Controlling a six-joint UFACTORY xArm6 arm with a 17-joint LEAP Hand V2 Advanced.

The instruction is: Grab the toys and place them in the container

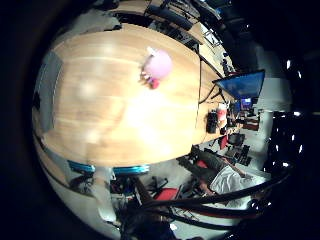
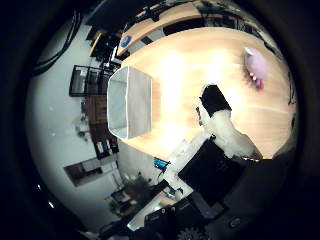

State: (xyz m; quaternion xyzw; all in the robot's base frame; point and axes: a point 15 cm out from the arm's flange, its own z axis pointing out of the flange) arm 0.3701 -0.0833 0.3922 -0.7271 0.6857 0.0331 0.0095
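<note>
The robot hand (image 2: pixel 220 125) hangs high above the counter (image 1: pixel 115 115), and I see only a part of it: one finger with a black tip and white body reaches out over the wood, rather straight, and it holds nothing. From this I judge the hand is relaxed and not closed (the other fingers are hidden from me).

The step in hand looks like the approach to a toy, with no grasp begun. Below and a little further lies the pink toy (image 1: pixel 157 66), alone on the bare wood near one end of the counter. The container (image 2: pixel 131 102), a pale square tub, stands well apart from it, at the opposite edge, and it seems empty.

The next move, I think, calls for lowering the palm over the pink toy and curling the fingers around its soft round body.
</note>
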